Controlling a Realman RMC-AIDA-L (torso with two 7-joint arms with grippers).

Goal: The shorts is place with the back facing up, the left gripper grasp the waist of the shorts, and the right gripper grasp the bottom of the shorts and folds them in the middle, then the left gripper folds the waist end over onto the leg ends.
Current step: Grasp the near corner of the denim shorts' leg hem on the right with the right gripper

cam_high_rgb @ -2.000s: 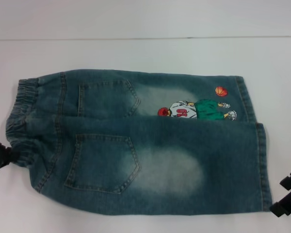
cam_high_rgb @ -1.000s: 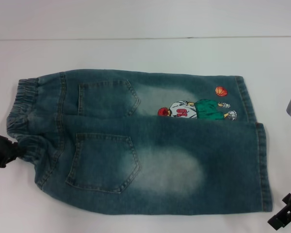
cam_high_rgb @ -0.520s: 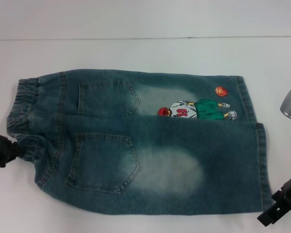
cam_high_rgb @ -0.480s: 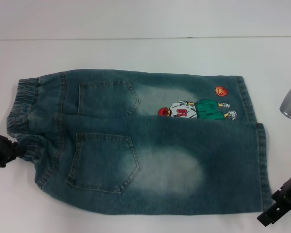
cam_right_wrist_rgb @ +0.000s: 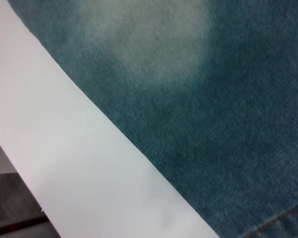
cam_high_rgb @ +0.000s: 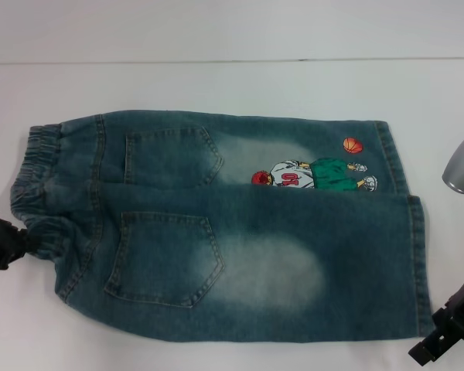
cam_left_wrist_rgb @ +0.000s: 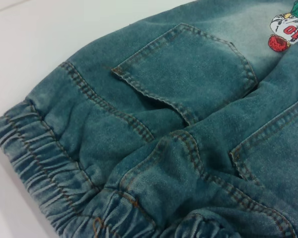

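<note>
The blue denim shorts [cam_high_rgb: 240, 232] lie back up on the white table, folded along their length, with two back pockets and a cartoon print [cam_high_rgb: 313, 174] showing. The elastic waist [cam_high_rgb: 31, 178] is at the left and the leg hems [cam_high_rgb: 417, 255] at the right. My left gripper [cam_high_rgb: 8, 243] is at the near corner of the waist, shut on the bunched waistband [cam_left_wrist_rgb: 39, 163]. My right gripper [cam_high_rgb: 446, 328] stands open just off the near hem corner, apart from the cloth. The right wrist view shows denim, table and the grey floor beyond.
The white table [cam_high_rgb: 232, 85] runs all around the shorts, and its far edge meets a pale wall. A grey cylindrical part of the right arm [cam_high_rgb: 462, 166] hangs at the right edge of the head view. The table's near edge [cam_right_wrist_rgb: 20, 173] shows in the right wrist view.
The right gripper has come down lower by the hem corner. The grey arm part came into view at the right. The left gripper stays at the waist, which shifted slightly.
</note>
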